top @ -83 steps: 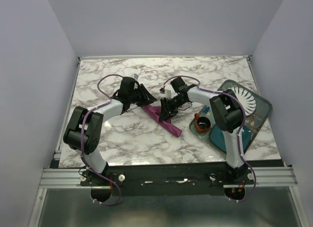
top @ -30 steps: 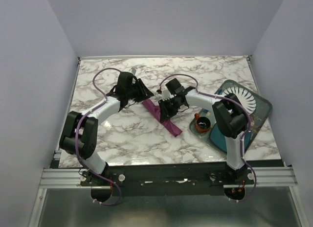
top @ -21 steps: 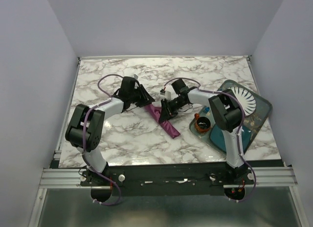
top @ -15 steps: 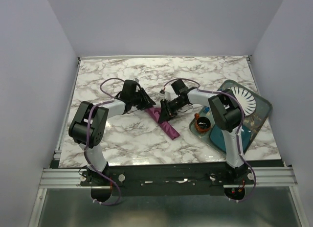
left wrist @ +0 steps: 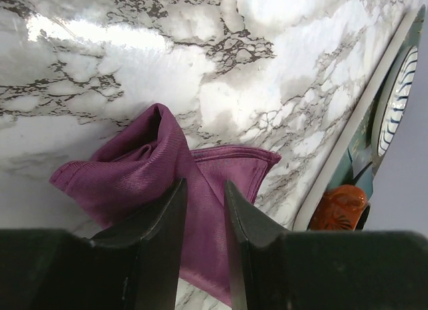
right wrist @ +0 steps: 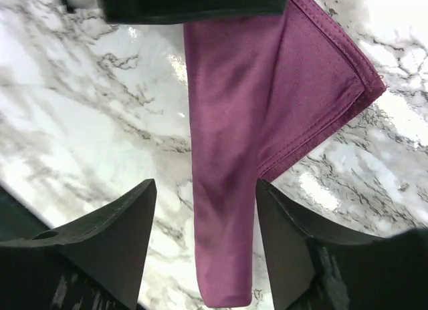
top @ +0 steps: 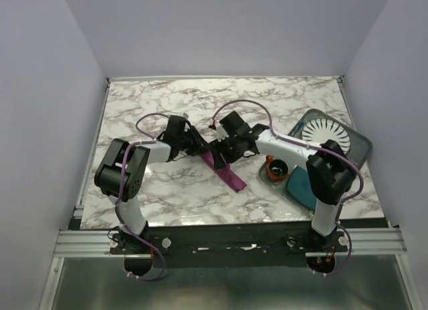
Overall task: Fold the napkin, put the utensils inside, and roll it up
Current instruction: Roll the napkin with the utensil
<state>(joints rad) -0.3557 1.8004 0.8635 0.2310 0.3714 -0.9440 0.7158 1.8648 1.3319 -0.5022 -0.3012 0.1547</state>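
The napkin lies near the middle of the table as a narrow purple roll. In the top view it runs from 11 o'clock to 5 o'clock.

The left gripper is at the roll's 11 o'clock end. Its fingers are drawn close on a raised ridge of the cloth, which bunches into a peak just beyond them.

The right gripper stands over the roll just toward 5 o'clock of the left one. Its jaws are wide apart, one on each side of the roll and clamping nothing. Whether the cloth brushes either finger cannot be told. In the right wrist view the roll's free end points to 6 o'clock, and a flatter folded corner spreads toward 2 o'clock.

The cup, orange-rimmed, stands at 3 o'clock of the napkin, apart from it and at the edge of the teal mat. The plate lies at 1 o'clock of the cup.
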